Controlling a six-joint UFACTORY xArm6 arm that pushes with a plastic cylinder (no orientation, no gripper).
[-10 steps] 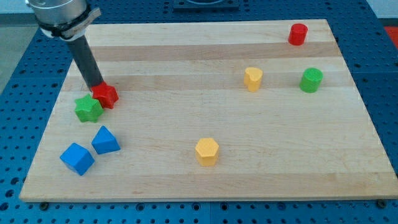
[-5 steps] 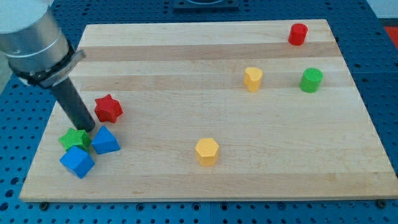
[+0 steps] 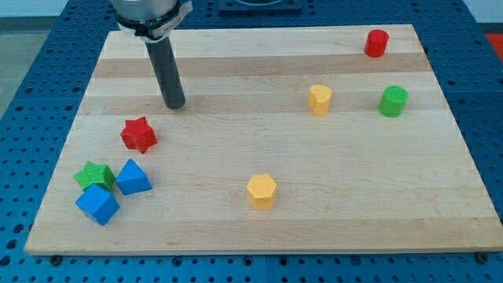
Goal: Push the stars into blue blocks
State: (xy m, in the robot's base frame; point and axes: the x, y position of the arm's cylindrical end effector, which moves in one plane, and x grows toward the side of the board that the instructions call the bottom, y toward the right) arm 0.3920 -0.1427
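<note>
The dark rod comes down from the top edge of the wooden board [image 3: 236, 228], and my tip [image 3: 174, 105] sits on the bare wood in the upper left part, above and a little to the view's right of the red star [image 3: 139, 134]. The tip is near that star but clearly apart from it. There is no hand or claw on this arm to open or close, just the plain rod, and it holds nothing.

The red star lies alone toward the left edge, above the cluster in the bottom left corner and not touching it. In that corner, the green star [image 3: 95, 175] is pressed against the blue cube [image 3: 98, 204] just below it, and it sits just beside, apparently touching, the blue triangular block [image 3: 134, 178] on its right. The two blue blocks stand close together, the cube lower and nearer the left edge.

Well away from all this, a yellow hexagonal block [image 3: 261, 191] rests near the middle of the bottom edge. A second yellow block [image 3: 319, 100] stands right of centre, with a green cylinder [image 3: 393, 101] beside it toward the right edge. A red cylinder [image 3: 376, 42] sits in the top right corner.
</note>
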